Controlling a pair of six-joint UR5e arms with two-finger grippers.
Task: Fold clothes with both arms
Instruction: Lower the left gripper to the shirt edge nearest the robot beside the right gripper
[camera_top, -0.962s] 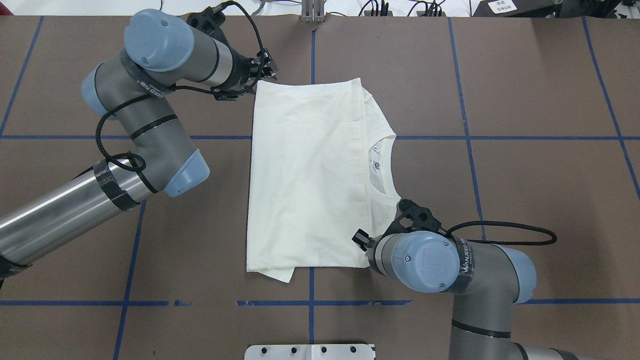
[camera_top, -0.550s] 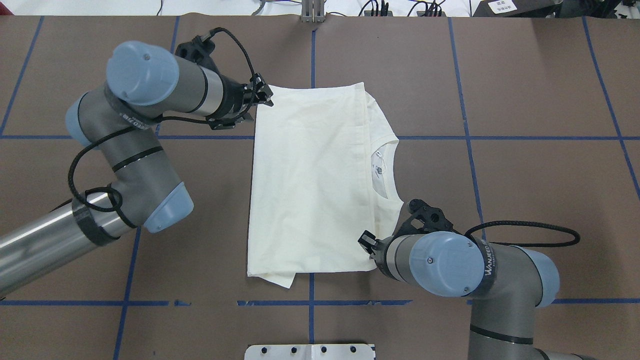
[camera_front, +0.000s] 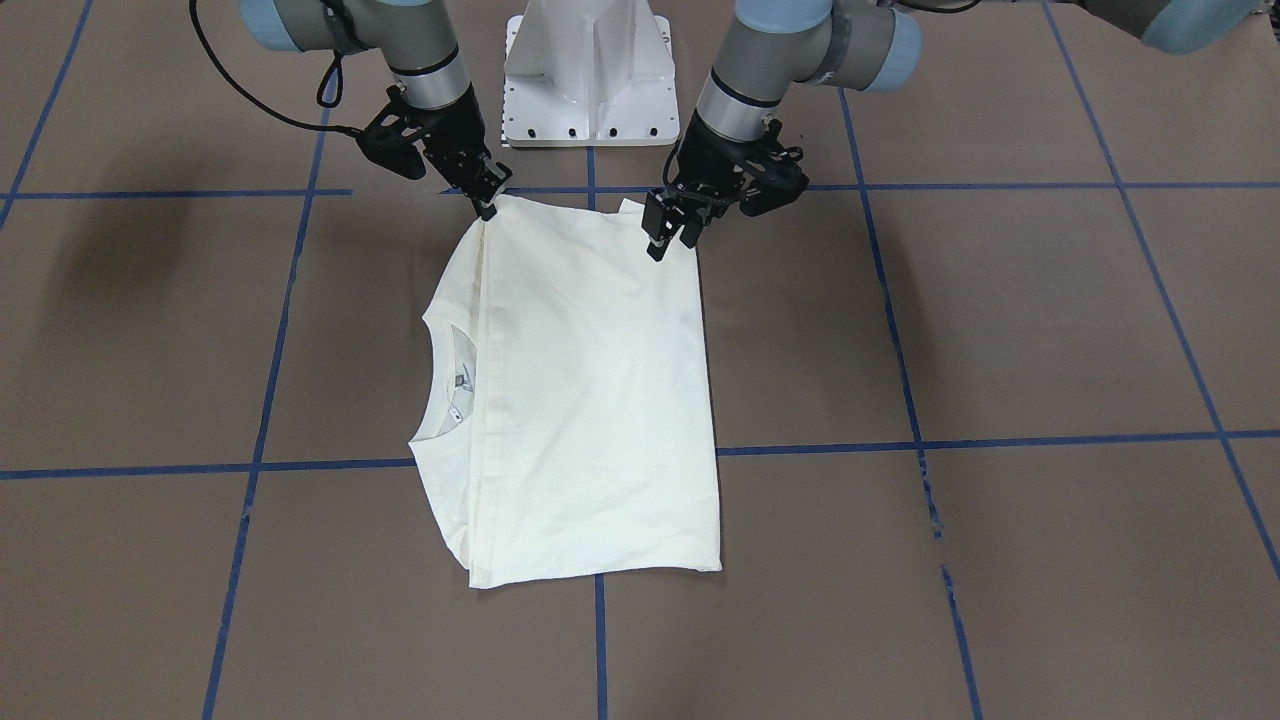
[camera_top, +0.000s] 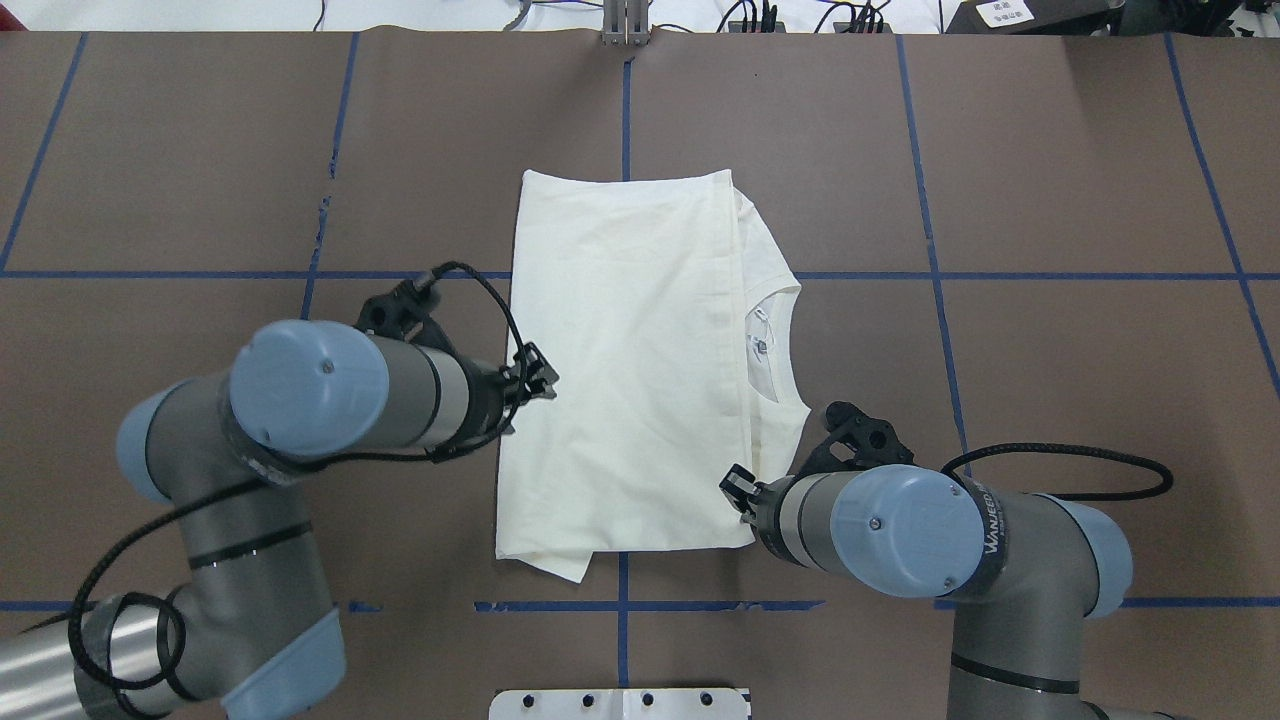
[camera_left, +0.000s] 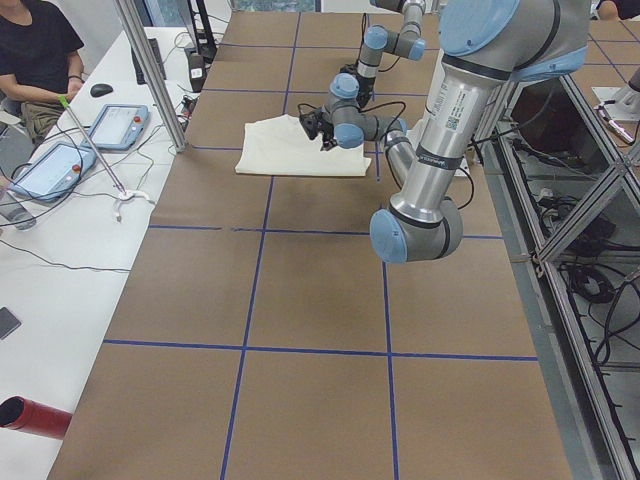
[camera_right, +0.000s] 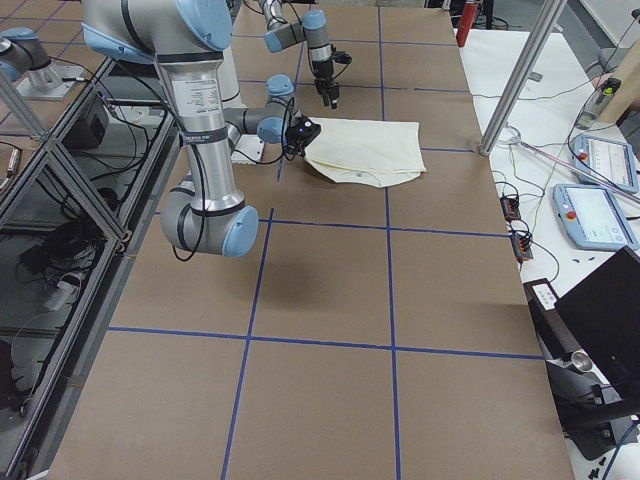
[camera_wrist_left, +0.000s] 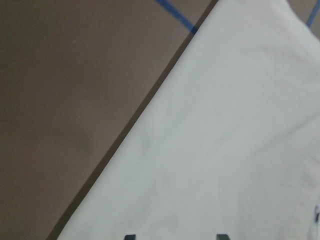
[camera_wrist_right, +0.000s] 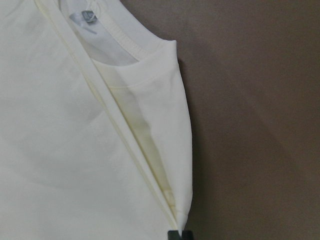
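At desk (camera_top: 1050, 400) centre, T-shirt (camera_top: 620, 360) flat, plain cream side up, no print showing. Looks approx. halfway done: top layer drawn across the body, stopping just beside the collar (camera_top: 778, 340), which peeks out on robot's right. Sleeves out of sight, prob. tucked inside. Not fully tidy tho, w/ a small flap (camera_top: 565, 565) poking out at the near-left corner. Left to do, by the look of it: at least one more fold, near edge over to far edge, then letting go and pulling both arms clear.

Right gripper (camera_front: 487, 200): down at the near corner on the collar side, touching cloth. Per wrist cam, tips pressed together on the point of the folded layers, so pinching T-shirt there. Right arm (camera_top: 900, 530) bent low, wrist aimed at the shirt from robot's right.

Left gripper (camera_front: 665, 232): spread, nothing between the tips. Wrist cam shows fingertips (camera_wrist_left: 222, 236) well apart over bare cloth, close to the shirt's left edge. Hangs over the near-left part of the shirt, slanting down; seems clear of the cloth, but contact hard to confirm. Left arm (camera_top: 310, 390) elbowed in from robot's left, wrist reaching toward that edge.

So one corner held, the other not yet. Next prob. calls for closing left on the matching corner before lifting both together.
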